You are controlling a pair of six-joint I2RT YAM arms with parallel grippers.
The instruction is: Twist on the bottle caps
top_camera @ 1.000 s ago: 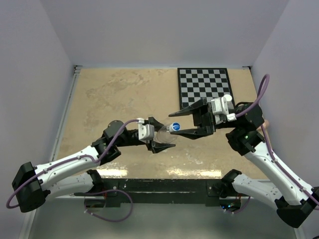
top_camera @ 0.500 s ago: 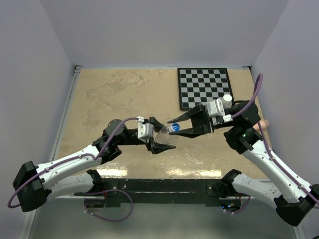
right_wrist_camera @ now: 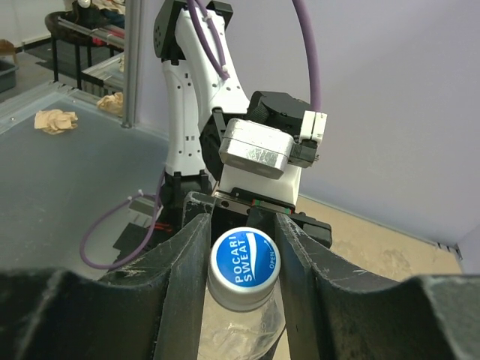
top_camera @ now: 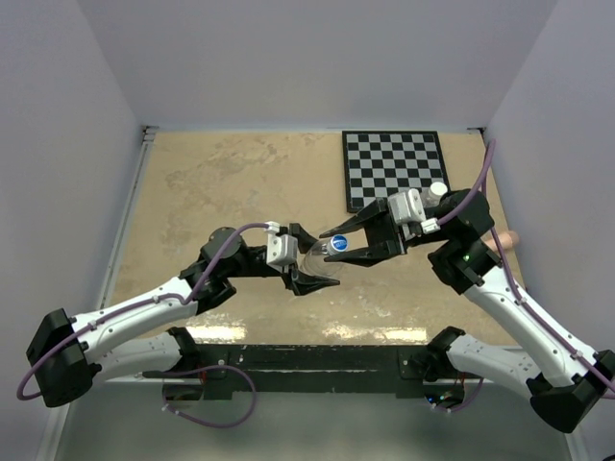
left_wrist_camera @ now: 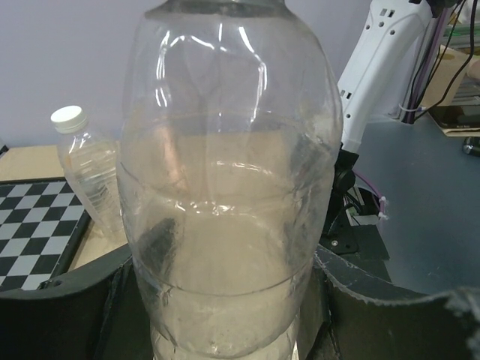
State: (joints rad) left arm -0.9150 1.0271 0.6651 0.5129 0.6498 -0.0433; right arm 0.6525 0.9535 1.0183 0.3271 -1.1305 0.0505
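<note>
The short clear bottle (top_camera: pixel 312 259) is held roughly upright above the table, its body filling the left wrist view (left_wrist_camera: pixel 225 172). My left gripper (top_camera: pixel 311 258) is shut on its lower body (left_wrist_camera: pixel 225 304). The blue cap (top_camera: pixel 337 245) sits on the bottle's neck, facing the right wrist camera (right_wrist_camera: pixel 242 262). My right gripper (top_camera: pixel 329 247) is closing on it, with both black fingers (right_wrist_camera: pixel 187 262) at the cap's sides. The taller bottle (left_wrist_camera: pixel 94 180), wearing the white cap (top_camera: pixel 438 189), stands upright at the checkerboard's near right corner, behind my right wrist.
A black-and-white checkerboard mat (top_camera: pixel 394 163) lies at the back right of the tan table (top_camera: pixel 221 182). A pinkish stick (top_camera: pixel 510 238) pokes out at the right edge behind the right arm. White walls close in the left, back and right.
My right gripper's jaws are closing from wide apart onto the blue cap, and the right wrist has shifted left toward the bottle. The left arm holds steady.
</note>
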